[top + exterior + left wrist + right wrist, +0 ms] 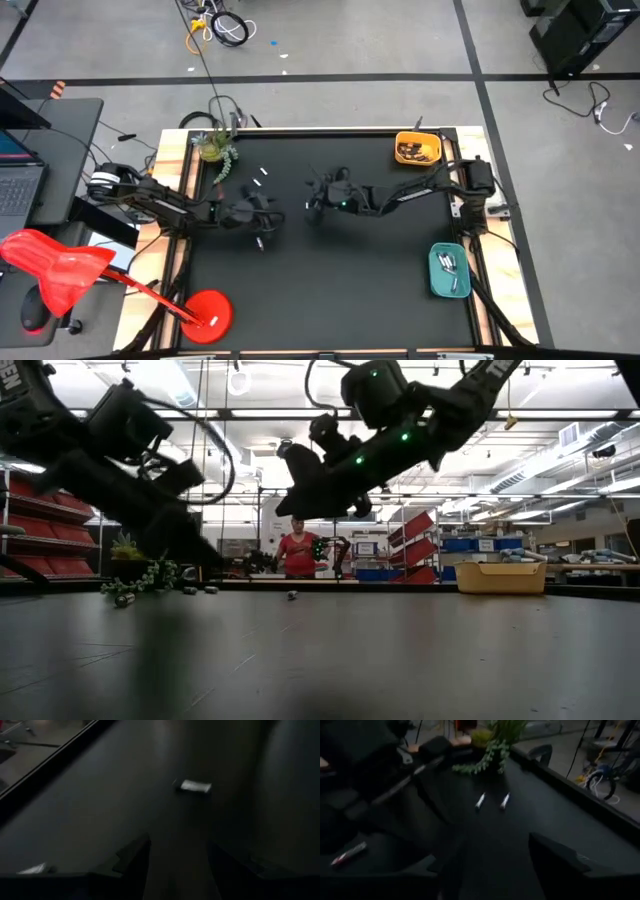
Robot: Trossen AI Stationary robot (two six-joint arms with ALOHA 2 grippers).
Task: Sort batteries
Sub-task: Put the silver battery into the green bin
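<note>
Loose batteries lie on the black table (pixel 330 290). Two silvery ones (pixel 480 800) (pixel 505 800) rest near the plant, also seen from above (pixel 263 172) (pixel 249 188). A red-tipped battery (pixel 349 854) lies beside the left arm. My left gripper (pixel 272 215) (pixel 177 855) stands open left of the table's middle; a silvery battery (pixel 195 786) lies ahead of its fingers, apart from them. My right gripper (pixel 312 205) (pixel 495 855) hangs open above the table's middle, facing the left gripper, with nothing between its fingers.
A yellow tray (pixel 417 148) holding batteries sits at the far right corner. A teal tray (pixel 448 270) with several batteries sits at the right edge. A potted plant (pixel 215 148) stands at the far left. A person stands in the room beyond the table (pixel 298 550).
</note>
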